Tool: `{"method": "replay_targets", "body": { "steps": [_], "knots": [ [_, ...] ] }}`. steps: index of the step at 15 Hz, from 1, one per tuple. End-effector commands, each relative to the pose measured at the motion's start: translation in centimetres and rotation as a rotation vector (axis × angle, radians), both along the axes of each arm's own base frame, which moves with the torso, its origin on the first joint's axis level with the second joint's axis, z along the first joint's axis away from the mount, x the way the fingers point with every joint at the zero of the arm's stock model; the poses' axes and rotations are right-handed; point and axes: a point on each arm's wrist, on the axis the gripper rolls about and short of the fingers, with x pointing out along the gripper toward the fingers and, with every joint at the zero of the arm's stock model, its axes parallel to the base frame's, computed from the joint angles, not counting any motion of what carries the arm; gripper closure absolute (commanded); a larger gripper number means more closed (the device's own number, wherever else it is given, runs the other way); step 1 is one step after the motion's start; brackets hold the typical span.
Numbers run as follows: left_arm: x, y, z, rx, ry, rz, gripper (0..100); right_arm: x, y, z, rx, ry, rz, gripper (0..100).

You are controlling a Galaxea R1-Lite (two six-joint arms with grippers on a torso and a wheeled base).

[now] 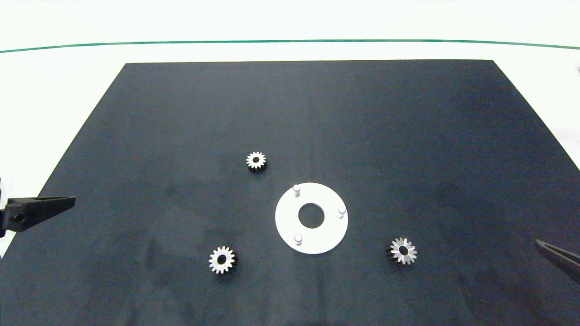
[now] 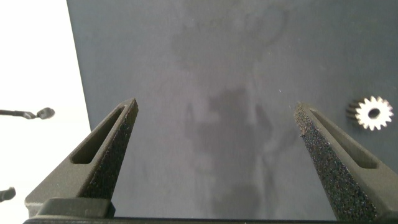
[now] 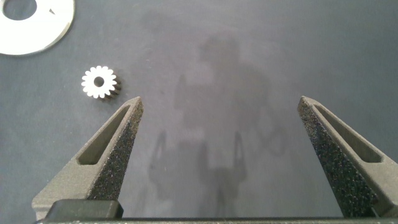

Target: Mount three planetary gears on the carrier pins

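OK, head view: dark mat [image 1: 181,113] on a white table [image 1: 63,81], with a thin green line [image 1: 290,41] across the table at the far side. White ring-shaped disc [image 1: 311,239] lies flat on the mat, somewhat toward the near edge, big centre hole. Three carrier pins stand upright on it: far pin [image 1: 296,189], right pin [image 1: 341,211], near pin [image 1: 297,238]. All three pins bare. Three planetary gears lie flat on the mat, none touching the disc: far-left gear [image 1: 256,160] off beyond the far pin, near-left gear [image 1: 221,260] left of the disc and nearer the camera, right gear [image 1: 403,250] right of the disc, also nearer. Left gripper [image 1: 38,209] pokes in at the left edge over the mat's border, well apart from every gear. Right gripper [image 1: 559,258] only shows a tip at the right edge, low in the picture, well apart from the right gear.

Left wrist view: left gripper [image 2: 214,134] has fingers spread wide, nothing between them, only bare mat with faint smudges. One gear [image 2: 373,113] just outside one finger, not touching. White table shows past the mat edge.

Right wrist view: right gripper [image 3: 217,127] also spread wide, holding nothing, over bare mat. One gear [image 3: 99,82] lies close beside one fingertip, apart from it. Part of the white disc [image 3: 50,37] sits beyond that gear, cut by the frame; pins not visible here.
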Motion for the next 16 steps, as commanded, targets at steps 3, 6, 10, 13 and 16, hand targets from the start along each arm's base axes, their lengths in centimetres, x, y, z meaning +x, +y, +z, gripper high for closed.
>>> {"method": "replay_targets", "body": {
  "steps": [3,6,10,13,16],
  "knots": [
    [1.9,0.0,-0.4,0.0,0.057,0.001,0,4.1,2.3,0.0,-0.042,0.116,0.125,0],
    [1.7,0.0,-0.7,0.006,0.088,-0.002,0,4.9,4.4,-0.6,-0.061,0.164,0.249,0],
    [1.6,0.0,-0.6,0.012,0.083,0.007,0,5.1,6.2,-1.5,-0.084,0.212,0.345,0],
    [1.5,0.0,-0.5,0.012,0.077,0.006,0,5.4,7.0,-2.9,-0.126,0.333,0.382,0],
    [1.4,-0.1,-0.5,0.012,0.077,0.004,0,7.2,8.2,-3.6,-0.14,0.381,0.389,0]
  ]
}}
